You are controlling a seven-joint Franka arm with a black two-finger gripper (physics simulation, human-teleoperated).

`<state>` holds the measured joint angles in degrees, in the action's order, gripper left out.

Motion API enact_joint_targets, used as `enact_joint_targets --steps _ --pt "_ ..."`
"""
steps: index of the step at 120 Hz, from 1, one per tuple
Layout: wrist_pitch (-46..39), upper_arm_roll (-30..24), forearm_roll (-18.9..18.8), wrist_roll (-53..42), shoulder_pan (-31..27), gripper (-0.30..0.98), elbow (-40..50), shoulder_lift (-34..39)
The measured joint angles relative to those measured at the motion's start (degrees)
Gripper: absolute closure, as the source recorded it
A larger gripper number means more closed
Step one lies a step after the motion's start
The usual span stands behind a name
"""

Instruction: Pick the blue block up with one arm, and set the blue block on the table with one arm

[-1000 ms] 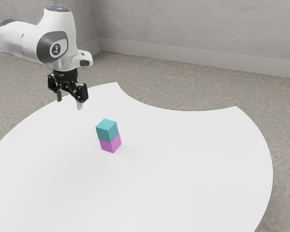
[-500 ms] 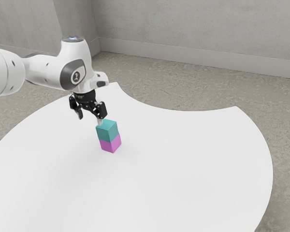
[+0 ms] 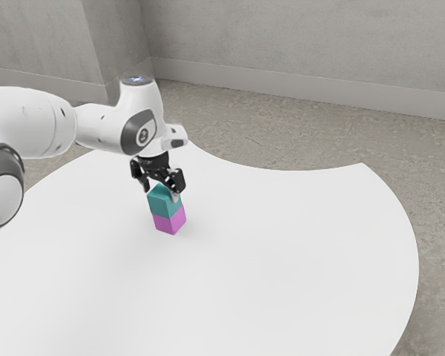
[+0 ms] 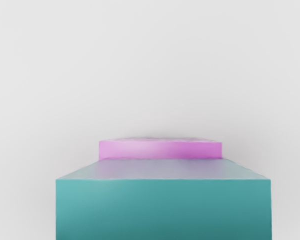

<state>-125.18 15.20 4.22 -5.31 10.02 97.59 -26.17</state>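
Blue block, just beneath open claw

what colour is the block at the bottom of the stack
The bottom block is pinkish purple; it shows best in the exterior view.

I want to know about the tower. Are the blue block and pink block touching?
Touching. The exterior view shows the blue block on the pink block, no gap.
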Motion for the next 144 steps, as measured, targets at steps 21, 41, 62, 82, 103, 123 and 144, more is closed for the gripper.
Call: enact_joint_targets --steps 21,41,62,82,103,123,144 --pt "-0.71 0.0 0.59 -0.15 0.07 0.0 -0.24 -1.8" --pt "-1.35 -0.04 0.79 -0.23 0.17 0.08 -1.32 -3.19" --pt "-1.7 -0.01 1.78 -0.28 0.54 0.21 -1.49 -3.7" --pt "-1.87 0.01 2.15 -0.12 0.74 0.21 -1.51 -3.82" --pt "-1.99 0.01 2.12 0.15 0.79 0.22 -1.5 -3.78" --pt "-2.04 0.08 2.2 0.33 0.9 0.27 -1.55 -3.22" --pt "-1.87 0.64 2.59 0.37 2.81 0.26 -3.11 -2.59"
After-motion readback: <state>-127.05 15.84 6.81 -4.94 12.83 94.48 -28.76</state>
